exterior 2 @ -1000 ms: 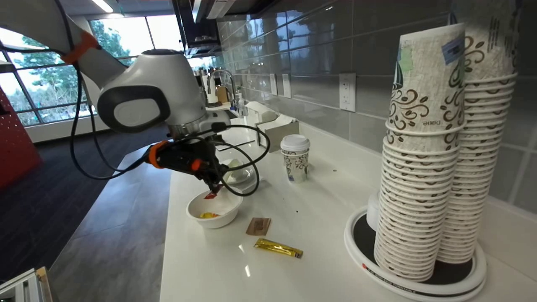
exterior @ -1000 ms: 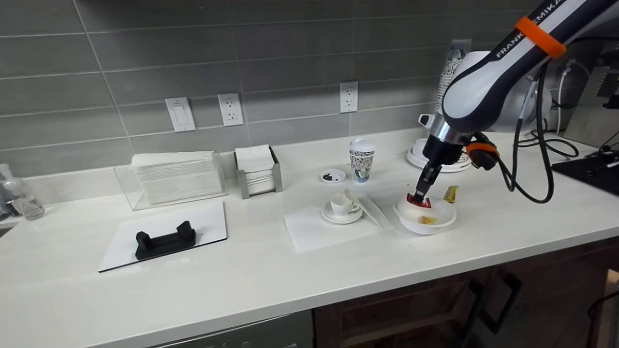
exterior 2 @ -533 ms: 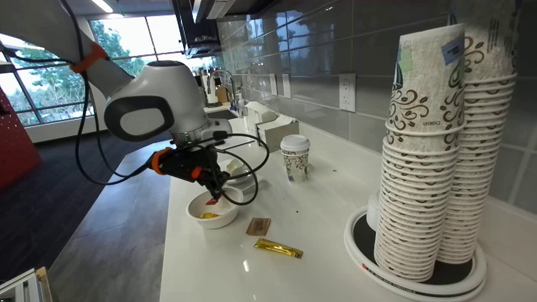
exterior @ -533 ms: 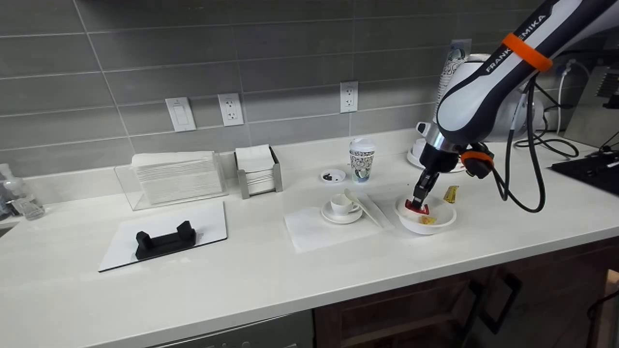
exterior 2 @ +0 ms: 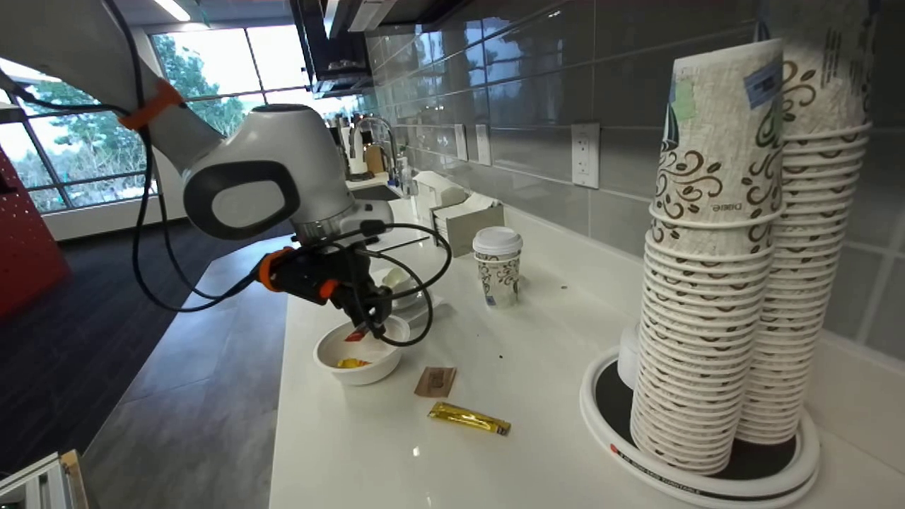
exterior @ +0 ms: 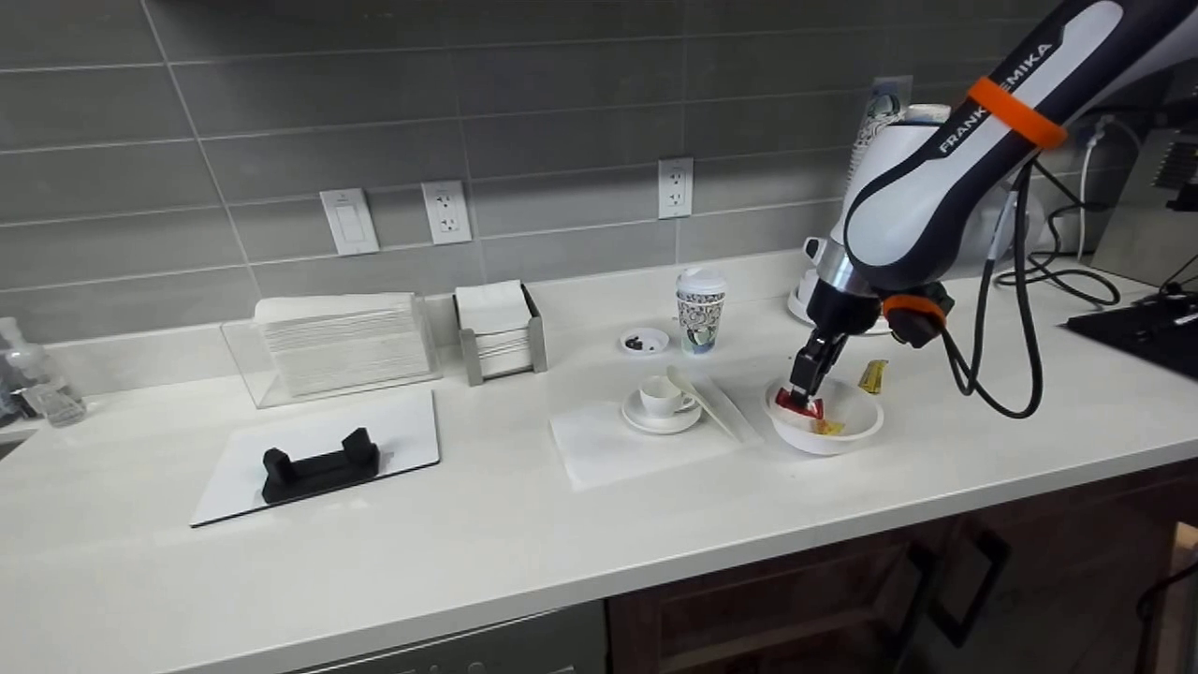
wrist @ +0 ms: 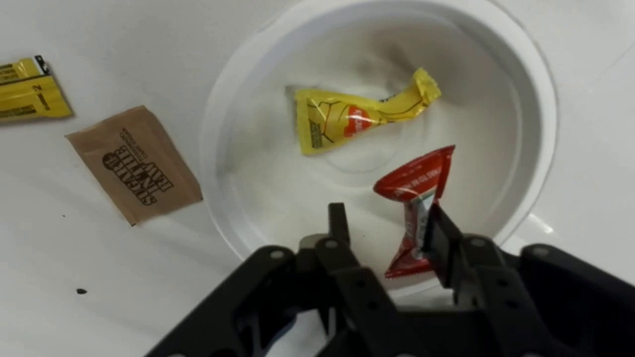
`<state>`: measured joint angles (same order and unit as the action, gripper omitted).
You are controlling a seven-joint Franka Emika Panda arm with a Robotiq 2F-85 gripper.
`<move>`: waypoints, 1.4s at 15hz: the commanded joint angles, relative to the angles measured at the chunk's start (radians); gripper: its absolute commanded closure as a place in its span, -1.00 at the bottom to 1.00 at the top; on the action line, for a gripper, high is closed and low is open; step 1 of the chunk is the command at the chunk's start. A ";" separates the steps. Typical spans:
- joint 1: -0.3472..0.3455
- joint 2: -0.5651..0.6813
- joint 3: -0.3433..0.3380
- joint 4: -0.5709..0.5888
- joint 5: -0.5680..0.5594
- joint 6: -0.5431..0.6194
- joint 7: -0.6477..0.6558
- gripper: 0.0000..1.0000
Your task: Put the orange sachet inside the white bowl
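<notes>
The red-orange sachet [wrist: 414, 183] is inside the white bowl [wrist: 543, 99], against the inner face of my gripper's right finger in the wrist view. That finger hides part of it. My gripper [wrist: 387, 233] is open, with a gap between the sachet and the left finger. In both exterior views the gripper [exterior: 803, 386] points down into the bowl [exterior: 824, 444], with the sachet [exterior: 798, 404] at its tips; the bowl also shows here [exterior 2: 368, 375]. I cannot tell whether the sachet rests on the bowl's floor. A yellow sachet [wrist: 342, 119] lies in the bowl.
A brown sugar packet [wrist: 139, 168] and a gold-yellow stick packet [exterior 2: 469, 418] lie beside the bowl. A cup on a saucer [exterior: 660, 397], a spoon [exterior: 704, 404] and a lidded paper cup [exterior: 700, 314] stand nearby. Tall paper cup stacks [exterior 2: 707, 318] stand on a turntable.
The gripper has moved lower into the bowl with the red-orange sachet, shifting slightly left in an exterior view. Its fingers look wider apart now.
</notes>
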<state>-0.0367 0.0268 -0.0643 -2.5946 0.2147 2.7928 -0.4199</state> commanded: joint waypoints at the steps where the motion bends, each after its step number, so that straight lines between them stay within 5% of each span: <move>1: -0.018 -0.118 -0.009 -0.028 -0.114 -0.061 0.173 -0.51; 5: -0.035 -0.166 -0.012 -0.007 -0.169 -0.149 0.272 -0.98; 13: -0.046 -0.168 -0.007 0.019 -0.213 -0.220 0.366 -1.00; 18: -0.120 -0.338 0.026 0.007 -0.500 -0.378 0.648 -1.00; 21: -0.150 -0.448 0.039 0.011 -0.520 -0.496 0.720 -1.00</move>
<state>-0.1495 -0.2902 -0.0545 -2.5718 -0.2648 2.4136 0.2167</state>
